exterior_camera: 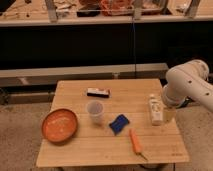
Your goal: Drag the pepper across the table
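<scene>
The pepper (135, 140) is a slim orange tapered piece with a thin dark stem tip. It lies near the front right edge of the light wooden plank table (80, 150), stem end toward the front. My white arm (187, 82) reaches in from the right. My gripper (169, 113) hangs below it at the table's right edge, next to a white bottle (156, 110). It is behind and to the right of the pepper, and apart from it.
A blue sponge (119, 124) lies just left of the pepper. A clear plastic cup (95, 111) stands mid-table. A round orange bowl (59, 125) sits at the front left. A flat black and white box (98, 92) lies toward the back. A dark counter runs behind the table.
</scene>
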